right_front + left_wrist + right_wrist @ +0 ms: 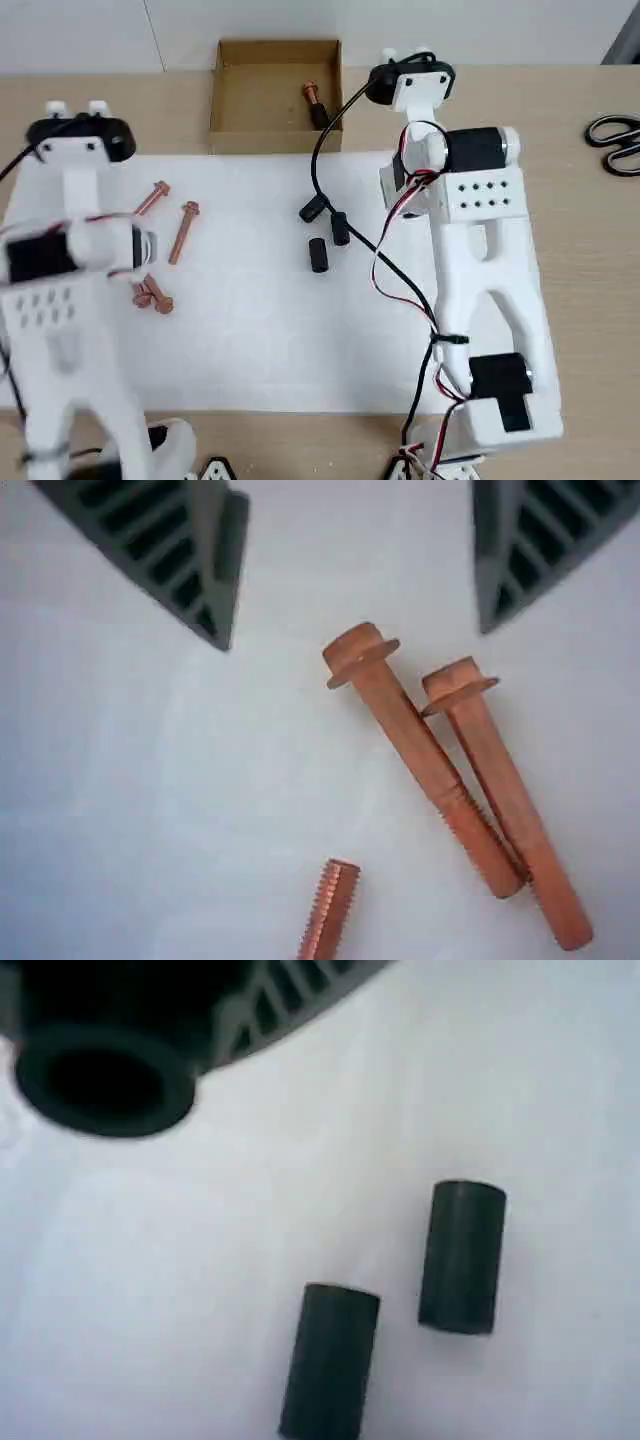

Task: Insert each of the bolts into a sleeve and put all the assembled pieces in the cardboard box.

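My left gripper [355, 630] hangs open just above two copper bolts [440, 770] lying side by side on the white mat; a third bolt's threaded tip [328, 910] pokes in nearby. In the high view that pair [150, 295] lies beside the left arm [70, 250], and two more bolts [184, 232] rest farther back. My right gripper [120, 1050] is shut on a black sleeve [105, 1085], its open end facing the camera. Two loose sleeves [460, 1255] lie on the mat beyond it. The cardboard box [275, 132] at the back holds one assembled bolt and sleeve [315, 105].
Three black sleeves [318, 254] lie mid-mat by the right arm's [470, 200] black cable [318, 150]. Scissors [615, 142] rest at the table's far right. The white mat [260, 340] is bare toward the front.
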`<state>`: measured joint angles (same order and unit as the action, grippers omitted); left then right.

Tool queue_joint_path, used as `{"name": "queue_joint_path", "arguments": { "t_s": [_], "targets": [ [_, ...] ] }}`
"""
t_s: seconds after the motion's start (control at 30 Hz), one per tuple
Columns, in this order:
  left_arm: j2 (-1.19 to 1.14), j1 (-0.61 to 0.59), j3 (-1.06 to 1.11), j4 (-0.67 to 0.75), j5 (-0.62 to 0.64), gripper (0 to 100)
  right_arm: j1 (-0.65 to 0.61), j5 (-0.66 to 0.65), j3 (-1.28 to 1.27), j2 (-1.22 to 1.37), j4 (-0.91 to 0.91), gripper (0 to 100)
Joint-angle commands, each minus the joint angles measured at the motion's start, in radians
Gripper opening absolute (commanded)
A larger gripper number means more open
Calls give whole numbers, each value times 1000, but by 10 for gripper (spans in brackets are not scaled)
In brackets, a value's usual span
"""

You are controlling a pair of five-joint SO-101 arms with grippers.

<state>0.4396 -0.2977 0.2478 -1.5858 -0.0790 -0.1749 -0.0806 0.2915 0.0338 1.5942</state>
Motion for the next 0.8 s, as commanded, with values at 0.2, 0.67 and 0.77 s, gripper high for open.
{"name": "queue_joint_path", "arguments": {
  "t_s": [0.2,0.67,0.77],
  "targets": [
    [-362,35,-45,239,-74,152,2,-12,46,47,-18,4],
    [-882,103,-527,161,-98,152,2,-12,46,74,-19,4],
    [-982,103,-631,135,-98,152,2,-12,46,74,-19,4]
  ]
}}
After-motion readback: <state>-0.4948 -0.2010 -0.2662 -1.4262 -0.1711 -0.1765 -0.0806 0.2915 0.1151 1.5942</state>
